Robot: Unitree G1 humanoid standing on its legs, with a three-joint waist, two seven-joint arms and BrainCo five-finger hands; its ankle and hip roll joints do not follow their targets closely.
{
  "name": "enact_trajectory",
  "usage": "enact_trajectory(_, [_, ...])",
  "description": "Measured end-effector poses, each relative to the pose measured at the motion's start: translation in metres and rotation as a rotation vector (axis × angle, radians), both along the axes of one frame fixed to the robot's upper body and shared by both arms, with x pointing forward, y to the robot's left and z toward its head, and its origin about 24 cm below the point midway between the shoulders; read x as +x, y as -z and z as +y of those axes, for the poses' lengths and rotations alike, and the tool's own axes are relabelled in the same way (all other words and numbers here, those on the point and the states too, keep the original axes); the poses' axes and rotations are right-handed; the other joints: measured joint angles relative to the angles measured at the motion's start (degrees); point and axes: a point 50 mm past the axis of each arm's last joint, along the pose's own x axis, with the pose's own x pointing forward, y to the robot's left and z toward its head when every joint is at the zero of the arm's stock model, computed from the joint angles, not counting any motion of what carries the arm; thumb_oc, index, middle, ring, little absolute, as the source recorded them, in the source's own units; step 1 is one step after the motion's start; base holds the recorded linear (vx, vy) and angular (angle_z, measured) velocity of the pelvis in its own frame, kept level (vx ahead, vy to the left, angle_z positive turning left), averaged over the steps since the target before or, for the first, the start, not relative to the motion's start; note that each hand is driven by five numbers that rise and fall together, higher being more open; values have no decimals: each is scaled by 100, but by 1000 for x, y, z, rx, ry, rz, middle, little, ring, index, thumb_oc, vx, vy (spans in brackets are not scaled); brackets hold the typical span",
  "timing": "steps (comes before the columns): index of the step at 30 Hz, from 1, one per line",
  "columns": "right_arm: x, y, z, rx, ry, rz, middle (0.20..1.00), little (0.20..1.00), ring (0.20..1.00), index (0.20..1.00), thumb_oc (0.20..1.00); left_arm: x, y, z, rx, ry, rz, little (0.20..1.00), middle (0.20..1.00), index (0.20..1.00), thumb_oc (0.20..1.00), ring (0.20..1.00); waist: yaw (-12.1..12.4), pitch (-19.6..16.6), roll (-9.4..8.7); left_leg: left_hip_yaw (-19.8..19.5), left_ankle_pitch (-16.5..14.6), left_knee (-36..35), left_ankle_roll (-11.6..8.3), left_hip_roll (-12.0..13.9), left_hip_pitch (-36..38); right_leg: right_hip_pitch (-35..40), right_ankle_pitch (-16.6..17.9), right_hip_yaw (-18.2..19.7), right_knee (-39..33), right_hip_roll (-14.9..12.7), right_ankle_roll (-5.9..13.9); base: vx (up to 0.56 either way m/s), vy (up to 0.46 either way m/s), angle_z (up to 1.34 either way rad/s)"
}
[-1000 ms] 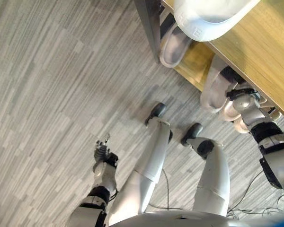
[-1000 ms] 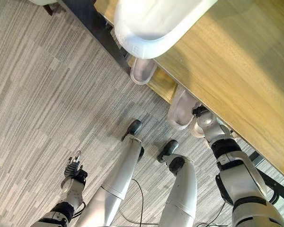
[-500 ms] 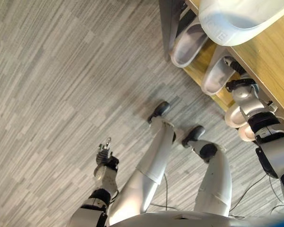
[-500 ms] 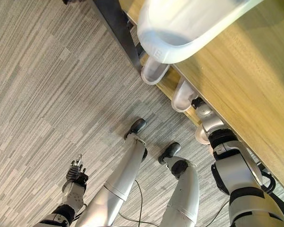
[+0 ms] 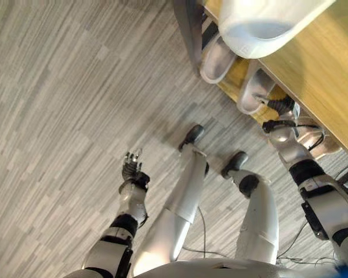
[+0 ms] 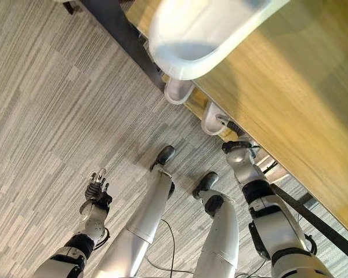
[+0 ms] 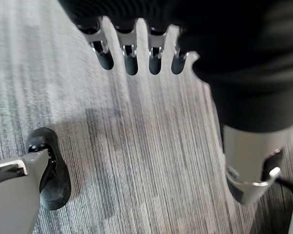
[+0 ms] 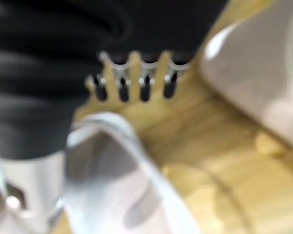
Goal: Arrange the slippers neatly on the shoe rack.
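A wooden shoe rack (image 5: 327, 69) fills the upper right, with a large white slipper (image 5: 267, 23) on its top board. On the lower shelf two grey slippers lie side by side, one by the dark post (image 5: 217, 61) and one to its right (image 5: 254, 92). My right hand (image 5: 278, 107) reaches under the top board just right of that second slipper. In the right wrist view its fingers (image 8: 132, 83) are straight over the wooden shelf (image 8: 210, 161), with a pale slipper (image 8: 117, 170) close beside the palm. My left hand (image 5: 132, 168) hangs open over the floor.
A dark metal post (image 5: 188, 35) marks the rack's left end. Another pale slipper (image 5: 323, 145) lies under the rack beyond my right wrist. Grey striped carpet (image 5: 75, 116) spreads to the left.
The camera shifted. The right-hand grey slipper went from the floor edge into the lower shelf beside the other one, with my right hand following it in. My left hand rose slightly.
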Motion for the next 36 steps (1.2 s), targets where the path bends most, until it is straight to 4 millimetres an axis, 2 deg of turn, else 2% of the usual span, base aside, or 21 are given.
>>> enact_trajectory(3, [-1, 6, 6, 54, 10, 1, 1000, 1000, 1000, 1000, 1000, 1, 0, 5, 34, -2, 18, 1000, 1000, 1000, 1000, 1000, -75, -1, 3, 0, 72, -146, -17, 57, 30, 7, 94, 11, -131, 65, -18, -29, 23, -3])
enact_trajectory(8, [-10, 33, 22, 120, -9, 69, 1000, 1000, 1000, 1000, 1000, 5, 1, -1, 34, 2, 40, 1000, 1000, 1000, 1000, 1000, -160, -27, 54, -5, 127, -235, -28, 72, 38, -4, 125, 9, -185, 73, -29, -4, 14, 0])
enact_trajectory(10, [-11, 36, 25, 136, -18, 80, 1000, 1000, 1000, 1000, 1000, 4, 4, 0, 35, -4, 62, 1000, 1000, 1000, 1000, 1000, -182, -47, 95, -5, 128, -255, -27, 72, 27, -15, 129, 9, -196, 74, -26, 3, 18, 0])
enact_trajectory(15, [-6, 27, 23, 153, -33, 58, 1000, 1000, 1000, 1000, 1000, 9, -1, -1, 37, -4, 51, 1000, 1000, 1000, 1000, 1000, -184, -94, 174, -26, 142, -287, -40, 66, -101, -136, 129, -10, -191, 64, -27, 23, 0, 2])
enact_trajectory(17, [0, 15, 21, 153, -46, 37, 1000, 1000, 1000, 1000, 1000, 10, -1, -1, 37, -3, 49, 1000, 1000, 1000, 1000, 1000, -187, -136, 253, -46, 158, -303, -51, 61, -150, -178, 127, -28, -206, 61, -28, 16, -3, 1])
enact_trajectory(21, [8, -1, 23, 138, -80, 7, 1000, 1000, 1000, 1000, 1000, 10, -1, -1, 38, -3, 48, 1000, 1000, 1000, 1000, 1000, -167, -143, 267, -58, 157, -313, -52, 58, -176, -202, 121, -46, -207, 51, -34, 29, -8, 1])
enact_trajectory(28, [15, -5, 18, 180, -72, 19, 1000, 1000, 1000, 1000, 1000, 8, 1, 1, 44, -1, 55, 1000, 1000, 1000, 1000, 1000, -48, -160, 296, -88, 186, -390, -59, 44, -180, -202, 119, -78, -258, 40, -37, 9, 8, 1])
enact_trajectory(36, [20, -13, 23, 271, -117, -3, 1000, 1000, 1000, 1000, 1000, 5, 2, 5, 55, 10, 56, 1000, 1000, 1000, 1000, 1000, -7, -172, 324, -102, 185, -409, -63, 1, -200, -220, 83, -108, -226, -26, -40, 30, 9, 3])
